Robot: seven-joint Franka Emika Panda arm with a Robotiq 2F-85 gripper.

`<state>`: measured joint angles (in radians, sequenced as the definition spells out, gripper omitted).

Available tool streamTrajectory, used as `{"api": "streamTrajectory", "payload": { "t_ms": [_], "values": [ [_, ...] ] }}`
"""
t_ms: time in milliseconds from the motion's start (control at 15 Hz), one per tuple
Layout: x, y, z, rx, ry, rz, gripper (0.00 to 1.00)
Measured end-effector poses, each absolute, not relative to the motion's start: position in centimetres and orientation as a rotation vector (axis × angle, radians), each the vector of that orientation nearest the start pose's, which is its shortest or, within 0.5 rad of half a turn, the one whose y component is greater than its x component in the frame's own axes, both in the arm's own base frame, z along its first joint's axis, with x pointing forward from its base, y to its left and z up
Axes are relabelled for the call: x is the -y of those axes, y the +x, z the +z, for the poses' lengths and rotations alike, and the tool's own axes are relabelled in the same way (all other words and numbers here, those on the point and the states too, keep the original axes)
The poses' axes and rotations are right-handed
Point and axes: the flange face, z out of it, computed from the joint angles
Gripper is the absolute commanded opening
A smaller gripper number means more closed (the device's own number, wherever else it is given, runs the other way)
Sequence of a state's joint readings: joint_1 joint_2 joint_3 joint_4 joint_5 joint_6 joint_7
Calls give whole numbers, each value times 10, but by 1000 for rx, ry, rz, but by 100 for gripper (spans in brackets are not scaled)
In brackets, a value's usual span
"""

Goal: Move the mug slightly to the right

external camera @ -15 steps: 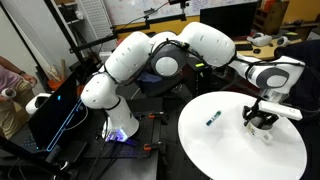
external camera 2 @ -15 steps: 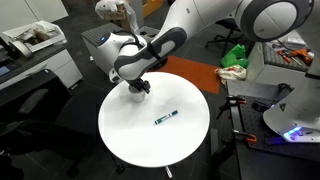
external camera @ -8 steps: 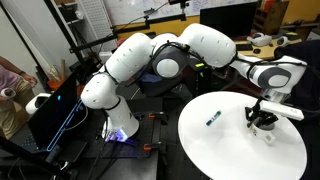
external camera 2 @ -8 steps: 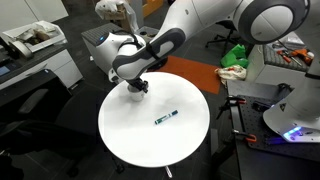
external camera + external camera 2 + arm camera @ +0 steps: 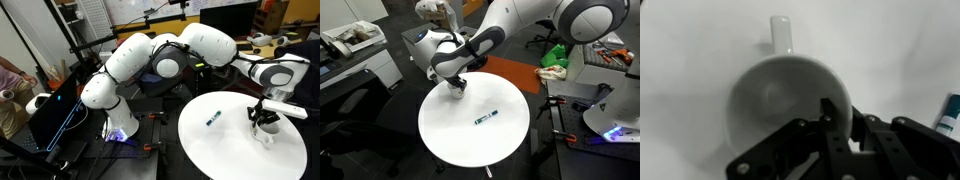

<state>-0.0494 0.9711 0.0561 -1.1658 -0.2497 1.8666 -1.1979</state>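
The mug is white and round, with its handle pointing to the top of the wrist view. My gripper is shut on its rim at the lower right, one finger inside the bowl and one outside. In both exterior views the mug stands on the round white table, partly hidden under the gripper.
A blue-green marker lies on the table a short way from the mug; its tip shows in the wrist view. The mug stands close to the table's edge. A green cloth lies on the floor beyond the table.
The jaws have closed onto the mug's rim. The arm has shifted only slightly, and the marker has not moved.
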Motion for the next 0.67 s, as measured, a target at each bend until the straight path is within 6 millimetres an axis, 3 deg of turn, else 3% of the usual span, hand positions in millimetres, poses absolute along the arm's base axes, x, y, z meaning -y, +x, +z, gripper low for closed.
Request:
{"api": "streamTrajectory", "payload": {
  "t_ms": [667],
  "values": [
    [36,733,183,1846,-2489,502,4]
  ]
}}
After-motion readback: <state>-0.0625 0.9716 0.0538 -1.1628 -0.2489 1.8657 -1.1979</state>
